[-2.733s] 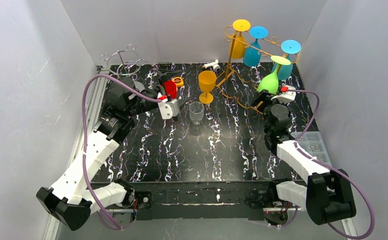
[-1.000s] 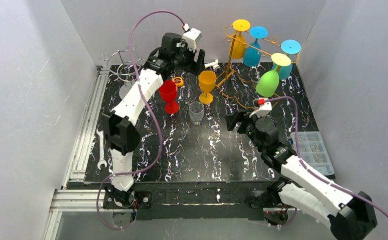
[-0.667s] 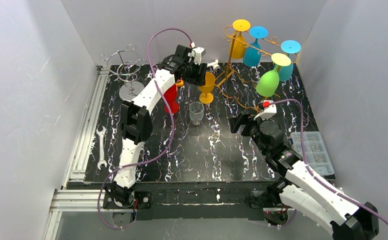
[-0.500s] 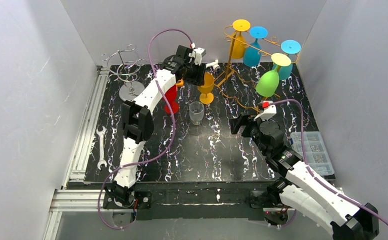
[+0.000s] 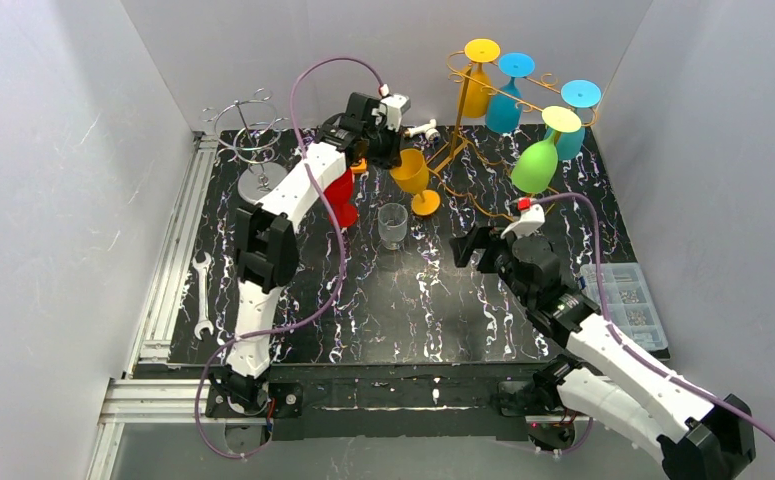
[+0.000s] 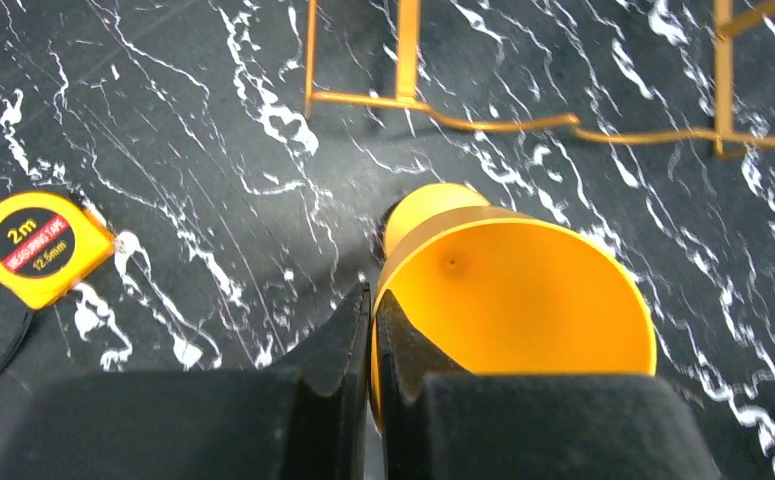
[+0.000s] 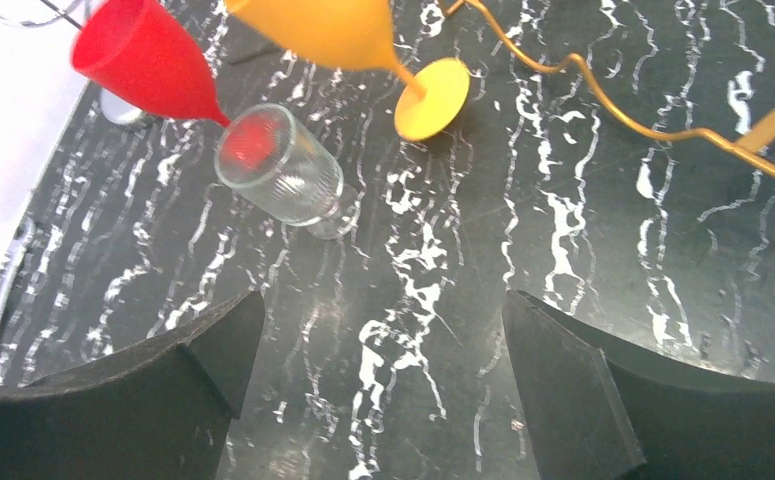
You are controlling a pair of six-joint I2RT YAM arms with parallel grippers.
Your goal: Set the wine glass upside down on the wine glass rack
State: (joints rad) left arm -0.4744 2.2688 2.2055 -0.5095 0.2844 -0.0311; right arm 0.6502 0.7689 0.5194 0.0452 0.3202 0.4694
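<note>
- Tilted now where it stood upright half a second ago, the orange glass [image 5: 410, 171] leans with its bowl toward 11 o'clock and its foot swung out toward 5 o'clock.
- Since then the left gripper [image 5: 384, 150] has closed its jaws, which now pinch the rim of the orange glass. In the left wrist view the fingers [image 6: 348, 335] meet across the wall of the bowl, one outside and one inside.
- The orange glass is still low over the table [image 5: 363, 320], at 12 o'clock from the tumbler [image 5: 392, 225] and not on the gold rack [image 5: 460, 130]. I cannot tell whether its foot touches the table.
- The gold rack stands at the table's 1 o'clock corner, at 3 o'clock from the orange glass and apart from it.
- A green glass [image 5: 535, 167] and three more glasses [image 5: 504, 105] hang upside down on the rack.
- The red glass [image 5: 339, 190] stands at 10 o'clock from the tumbler, partly behind the left arm.
- The tape [image 5: 356, 162] lies at 9 o'clock from the orange glass, just beside the left gripper.
- The right gripper [image 5: 471, 247] has shifted a little toward 9 o'clock. It hangs over bare table at 3 o'clock from the tumbler, jaws spread wide and gripping nothing.
- The silver rack [image 5: 253, 130] stands at the 11 o'clock corner.
- A wrench [image 5: 203, 292] lies on the table by the 9 o'clock edge.
- A parts box [image 5: 628, 298] sits at the 4 o'clock edge.
</note>
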